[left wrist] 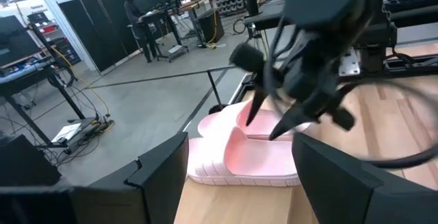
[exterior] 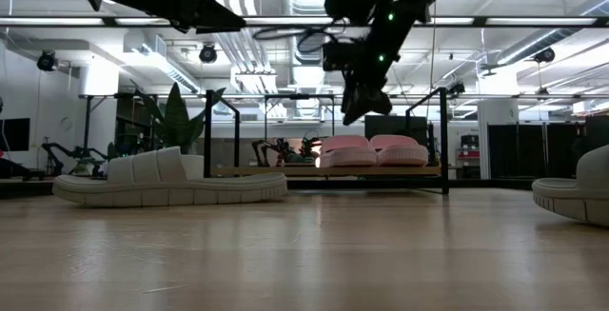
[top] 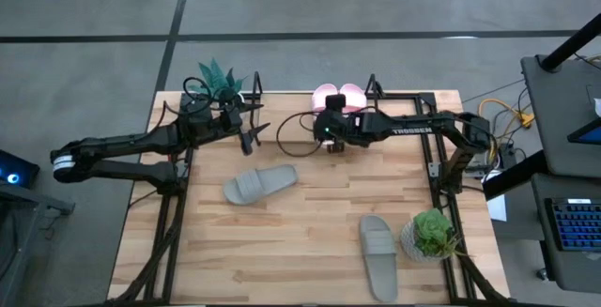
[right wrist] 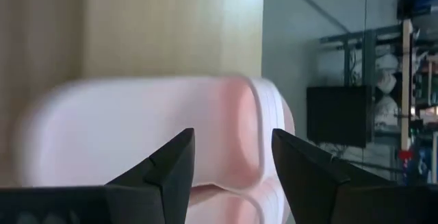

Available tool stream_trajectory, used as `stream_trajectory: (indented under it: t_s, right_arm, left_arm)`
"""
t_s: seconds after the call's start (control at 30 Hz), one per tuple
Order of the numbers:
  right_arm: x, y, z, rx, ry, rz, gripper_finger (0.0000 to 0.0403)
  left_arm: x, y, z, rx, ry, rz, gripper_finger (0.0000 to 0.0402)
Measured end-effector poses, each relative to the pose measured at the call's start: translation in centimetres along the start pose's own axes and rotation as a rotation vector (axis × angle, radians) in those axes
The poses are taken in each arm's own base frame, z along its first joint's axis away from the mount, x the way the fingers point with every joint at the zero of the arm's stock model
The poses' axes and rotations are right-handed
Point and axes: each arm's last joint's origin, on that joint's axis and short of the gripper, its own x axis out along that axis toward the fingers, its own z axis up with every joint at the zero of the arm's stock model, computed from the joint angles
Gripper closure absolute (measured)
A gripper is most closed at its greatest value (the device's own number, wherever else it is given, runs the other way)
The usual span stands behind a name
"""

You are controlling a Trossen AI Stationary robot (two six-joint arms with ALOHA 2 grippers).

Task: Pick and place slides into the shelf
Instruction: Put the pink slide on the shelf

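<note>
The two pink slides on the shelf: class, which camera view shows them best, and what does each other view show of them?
The left wrist view: both pink slides lie side by side, straps plain. The low view shows the pair far off, end on, on the shelf. The high view shows only their far ends beyond the right arm. The right wrist view shows one close up, blurred.

Light wooden table (top: 310,222), plank top. Shelf (top: 282,100) along the far edge, black uprights, wooden board. Two pale pink slides (top: 338,94) side by side on the shelf board, touching, right of its middle. Grey-green slide (top: 260,184) flat on the table left of centre, lying at an angle. Second grey-green slide (top: 378,255) near the front right corner, lengthwise toward the front edge. Potted succulent (top: 430,235) just beside it at the right edge. Spiky green plant (top: 218,81) at the far left corner.
</note>
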Motion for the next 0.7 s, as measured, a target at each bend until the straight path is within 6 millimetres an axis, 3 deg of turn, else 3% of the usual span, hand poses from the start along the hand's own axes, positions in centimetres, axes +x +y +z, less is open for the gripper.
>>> stream_trajectory:
  t_s: [0.23,0.47,0.57,0.7]
  right_arm:
    - [3.4,-0.8,-1.2,-0.021,0.092,0.007,0.0218]
    - [4.6,-1.3,-0.6,-0.029,0.135,-0.036,0.0224]
    - [4.6,-1.3,-0.5,-0.036,0.136,-0.034,0.0251]
    - [4.6,-1.3,-0.5,-0.031,0.139,-0.033,0.0317]
  left_arm:
    - [-0.3,0.1,0.2,0.004,-0.007,0.01,0.0157]
    - [-0.3,0.1,0.0,0.007,0.016,0.006,0.0157]
    - [-0.4,0.0,-0.1,0.008,0.021,0.004,0.0157]
    - [-0.4,0.0,-0.3,0.01,0.04,0.002,0.0157]
